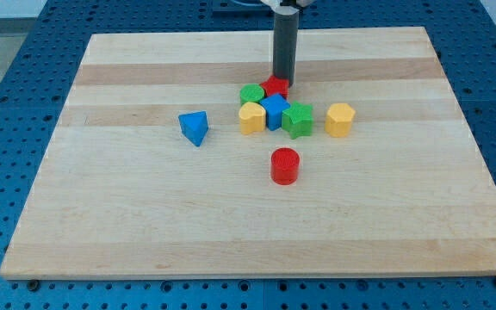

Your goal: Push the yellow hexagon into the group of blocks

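Note:
The yellow hexagon (340, 119) lies on the wooden board, a short gap to the right of the group. The group holds a red block (275, 86) at its top, a green block (251, 94), a blue block (274, 110), a yellow block (251, 118) and a green star-like block (297, 120). My tip (282, 79) stands at the top of the group, right behind the red block and about touching it, up and to the left of the yellow hexagon.
A blue triangular block (195, 127) lies alone left of the group. A red cylinder (285, 165) stands below the group. The board's edges (257, 274) border a blue perforated table.

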`<state>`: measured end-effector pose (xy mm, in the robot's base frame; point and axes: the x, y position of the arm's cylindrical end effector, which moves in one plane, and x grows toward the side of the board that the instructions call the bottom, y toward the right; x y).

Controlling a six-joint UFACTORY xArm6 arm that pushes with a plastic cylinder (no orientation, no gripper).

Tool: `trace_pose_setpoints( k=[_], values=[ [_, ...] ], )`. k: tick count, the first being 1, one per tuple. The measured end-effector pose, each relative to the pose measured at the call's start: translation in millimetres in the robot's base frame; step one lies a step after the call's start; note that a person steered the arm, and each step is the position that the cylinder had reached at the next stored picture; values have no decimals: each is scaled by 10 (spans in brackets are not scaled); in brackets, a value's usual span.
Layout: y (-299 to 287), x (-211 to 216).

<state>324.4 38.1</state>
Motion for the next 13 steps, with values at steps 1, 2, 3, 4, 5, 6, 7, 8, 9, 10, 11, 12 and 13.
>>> trace_pose_setpoints(
  k=[1, 2, 3, 4, 5, 6, 7, 8, 9, 10, 11, 12, 13],
  values=[
    [217, -3],
    [842, 38],
    [1276, 399],
    [1128, 959],
    [938, 1070],
    [912, 1069],
    [912, 1057],
    [906, 1000],
    [905, 912],
    [866, 797],
    [817, 708],
    [814, 754],
    [814, 812]
  ],
)
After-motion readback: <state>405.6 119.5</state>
